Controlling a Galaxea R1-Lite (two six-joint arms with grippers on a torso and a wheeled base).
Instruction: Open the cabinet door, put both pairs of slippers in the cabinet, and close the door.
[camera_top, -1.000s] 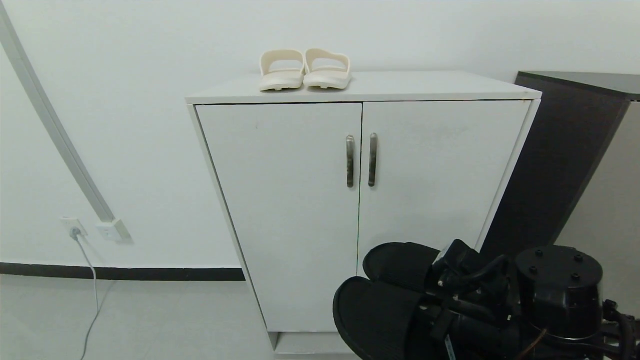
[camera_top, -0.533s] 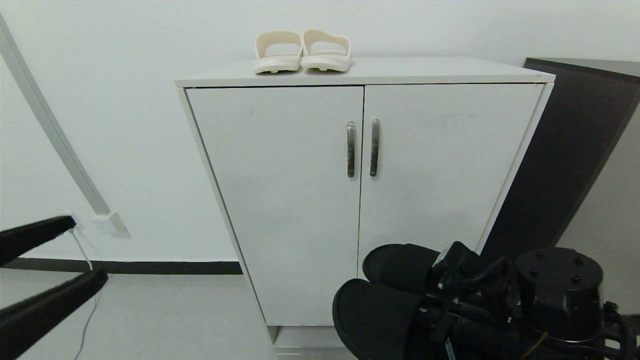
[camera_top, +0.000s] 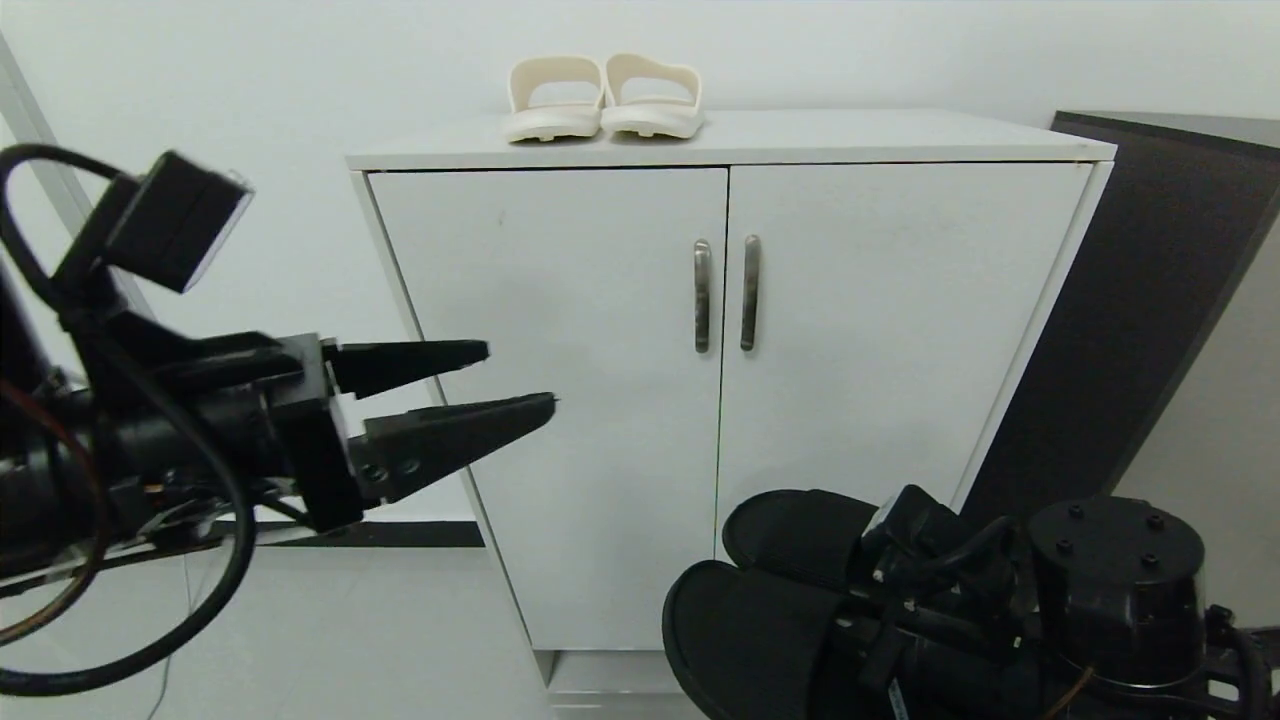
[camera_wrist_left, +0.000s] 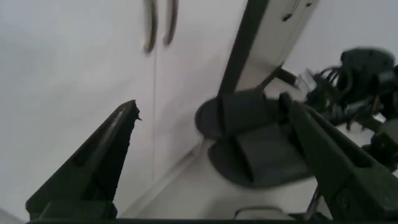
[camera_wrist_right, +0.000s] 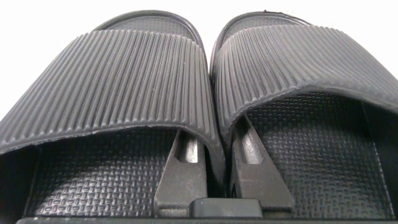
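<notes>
Both doors of the white laminate cabinet stand shut. Their two slim brushed-metal bar handles hang upright, side by side at the centre seam.

On the flat cabinet top a pair of cream slippers sits side by side. They are smooth moulded slides with arched straps, and they lie lengthways front to back above the left door, close to the seam.

Low in front of the right door, the right pincer pinches the black slippers together. One finger is tucked under each ribbed strap, and the two inner side walls are squeezed between them. The footbeds are finely dimpled. The rounded toes point away from the wrist and leftward across the cabinet front, with the long axis of the shoes in line with the arm.

The left pincer has long, tapering black fingers, which are spread and hold nothing. It hangs at mid-height before the outer edge of the left door, well apart from the handles, with its tips aimed toward the cabinet front.

A dark cabinet crowds the white one's right side. On the left there is pale wall and grey floor.
</notes>
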